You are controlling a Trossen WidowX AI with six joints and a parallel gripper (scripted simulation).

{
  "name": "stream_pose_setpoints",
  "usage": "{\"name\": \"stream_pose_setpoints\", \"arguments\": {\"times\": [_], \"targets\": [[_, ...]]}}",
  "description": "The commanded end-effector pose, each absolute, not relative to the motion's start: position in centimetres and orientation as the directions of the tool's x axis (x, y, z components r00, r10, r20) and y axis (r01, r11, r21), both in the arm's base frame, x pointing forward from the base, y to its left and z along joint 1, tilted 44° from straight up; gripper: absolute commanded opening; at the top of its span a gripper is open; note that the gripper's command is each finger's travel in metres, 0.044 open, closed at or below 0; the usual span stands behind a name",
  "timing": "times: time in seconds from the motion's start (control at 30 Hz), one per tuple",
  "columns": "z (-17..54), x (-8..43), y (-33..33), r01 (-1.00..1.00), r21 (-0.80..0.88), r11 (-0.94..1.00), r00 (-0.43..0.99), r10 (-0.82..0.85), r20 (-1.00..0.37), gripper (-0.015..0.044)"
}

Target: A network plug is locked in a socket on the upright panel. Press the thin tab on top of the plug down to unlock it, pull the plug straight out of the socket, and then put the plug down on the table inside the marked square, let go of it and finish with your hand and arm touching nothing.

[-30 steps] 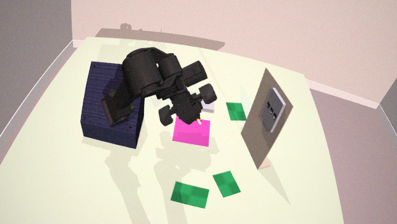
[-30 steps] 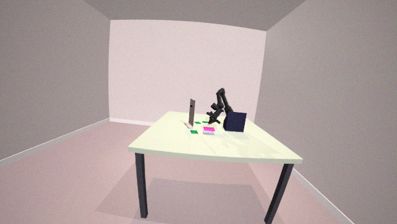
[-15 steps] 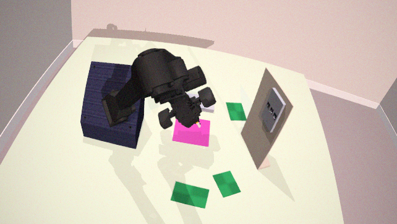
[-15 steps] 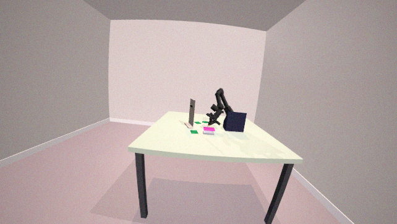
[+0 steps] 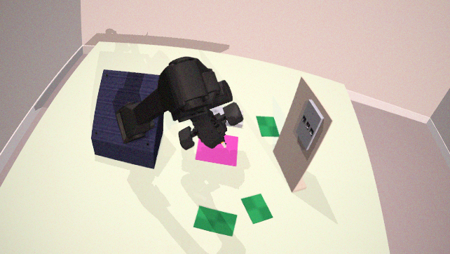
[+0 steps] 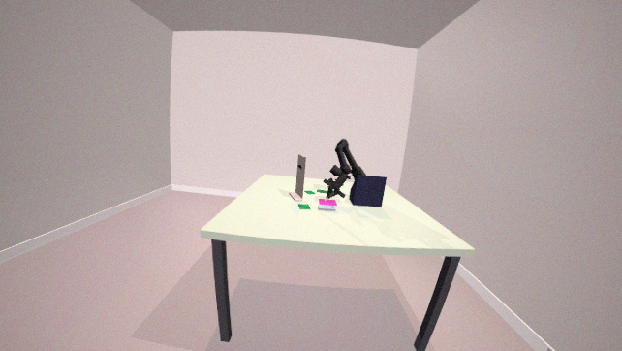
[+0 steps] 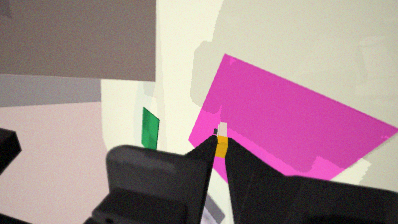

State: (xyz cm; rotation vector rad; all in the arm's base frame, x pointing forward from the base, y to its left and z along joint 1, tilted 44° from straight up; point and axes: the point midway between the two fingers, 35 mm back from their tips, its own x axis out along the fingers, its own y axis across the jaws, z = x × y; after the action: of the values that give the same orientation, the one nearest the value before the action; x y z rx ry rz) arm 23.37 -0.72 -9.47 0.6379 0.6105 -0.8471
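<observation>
My gripper (image 5: 221, 144) (image 6: 328, 196) (image 7: 220, 141) points down and is shut on the network plug. The plug (image 5: 223, 144) (image 7: 222, 139) shows as a small yellow and whitish piece between the fingertips, with its pale end sticking out beyond them. It is seen against the marked magenta square (image 5: 216, 157) (image 6: 327, 202) (image 7: 305, 112), near one edge in the wrist view. The gap between plug and table cannot be judged exactly. The upright panel (image 5: 290, 154) (image 6: 300, 181) (image 7: 75, 45) stands apart, with a grey socket block (image 5: 310, 138) on its face.
A low whitish-grey object (image 5: 235, 123) (image 6: 326, 208) (image 7: 215, 207) lies beside the square, close to the gripper. Green patches (image 5: 268, 126) (image 5: 256, 208) (image 5: 215, 221) lie on the table. A dark blue box (image 5: 123, 147) (image 6: 370, 191) stands by the arm, opposite the panel.
</observation>
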Motion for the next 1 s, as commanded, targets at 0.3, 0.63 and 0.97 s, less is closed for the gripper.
{"name": "stream_pose_setpoints", "arguments": {"times": [0.3,0.63,0.97], "targets": [[-9.93,23.07,-1.31,0.825,0.246,0.509,0.510,-0.482,-0.712,0.0000],[-10.07,23.26,-1.65,0.825,0.246,0.509,0.510,-0.483,-0.712,0.0000],[-9.90,23.32,-1.55,0.824,0.254,0.506,0.514,-0.483,-0.709,0.0079]]}}
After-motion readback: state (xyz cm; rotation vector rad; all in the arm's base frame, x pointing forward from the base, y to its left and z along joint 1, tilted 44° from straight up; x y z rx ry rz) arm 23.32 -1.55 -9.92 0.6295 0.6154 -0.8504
